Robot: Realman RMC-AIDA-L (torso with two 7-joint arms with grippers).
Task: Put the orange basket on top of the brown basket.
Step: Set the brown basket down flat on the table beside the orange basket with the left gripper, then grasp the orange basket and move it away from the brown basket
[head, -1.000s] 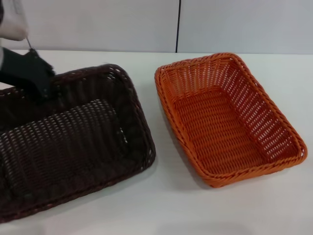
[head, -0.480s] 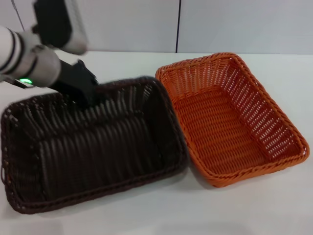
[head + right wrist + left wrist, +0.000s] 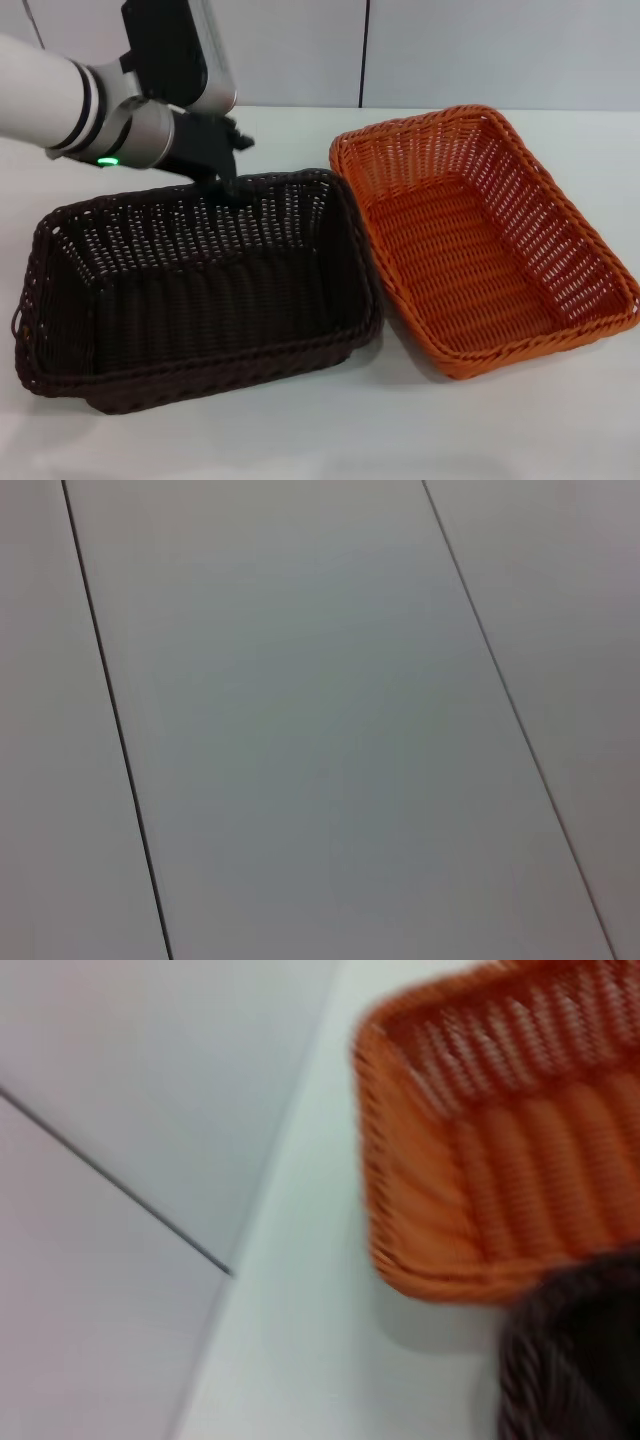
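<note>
Left tool (image 3: 225, 180): at the far rim of the brown basket (image 3: 200, 290), dark fingers opening at the braided edge, so it is letting go of that basket
Right tool: not visible in any view (its wrist camera faces only wall panels)
Brown basket: on the white bench (image 3: 330, 440) toward its left side, long side roughly along the near edge, its right end touching or all but touching the orange basket (image 3: 480, 240)
Orange basket: on the right half of the bench, flat on its base, angled so one short end points to the far edge; the left wrist view shows its corner (image 3: 480, 1160) just beside the dark rim (image 3: 570, 1360)
Contents: both baskets appear empty, with only woven floors showing
Handling: the orange basket looks light and fairly stiff, with openwork sides that may flex a little under a pinch; not fragile
Where to take hold: probably the braided rim midway along a long side, the thickest and firmest part, so it lifts level
Task state: stacking not yet done
</note>
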